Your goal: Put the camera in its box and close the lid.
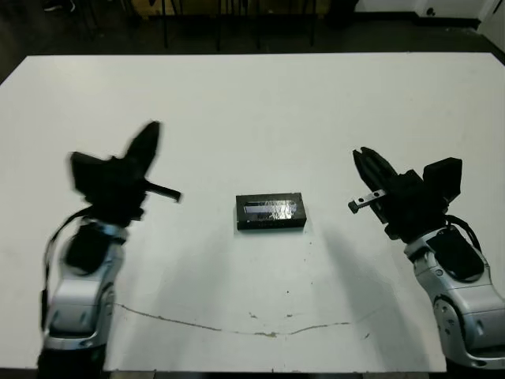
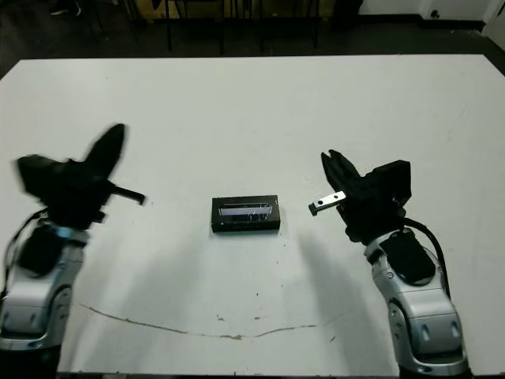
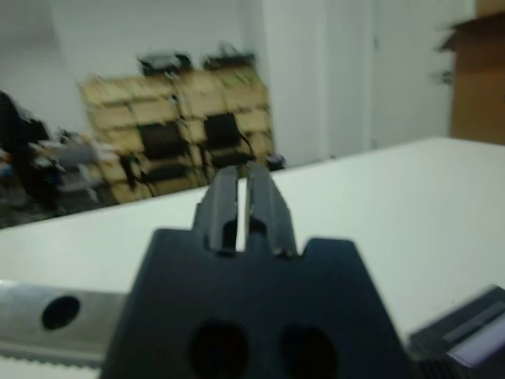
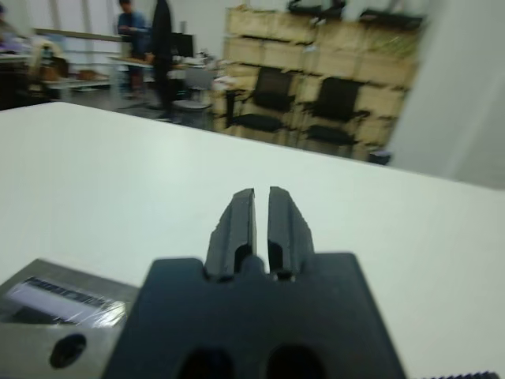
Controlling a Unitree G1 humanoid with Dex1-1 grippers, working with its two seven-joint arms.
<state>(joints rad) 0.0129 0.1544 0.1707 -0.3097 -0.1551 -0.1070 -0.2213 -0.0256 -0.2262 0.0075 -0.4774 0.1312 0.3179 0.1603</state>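
The lid (image 1: pixel 270 208), black with a shiny grey strip, lies flat on the box (image 1: pixel 270 225) at the middle of the white table; only the box's black side shows beneath it. The camera is hidden. My left gripper (image 1: pixel 150 134) is shut and raised, well to the left of the box and pointing away from me; it looks blurred. My right gripper (image 1: pixel 364 158) is also shut, holding nothing, off to the right of the box. In the wrist views the lid (image 3: pixel 465 339) (image 4: pixel 63 300) shows at the picture's edge, apart from the closed fingers (image 3: pixel 268 205) (image 4: pixel 288 221).
A thin dark scratch line (image 1: pixel 237 328) runs across the white table (image 1: pixel 252 103) near its front edge. Chairs and shelves (image 4: pixel 331 95) stand beyond the far edge, and a person (image 4: pixel 130 24) is far back in the room.
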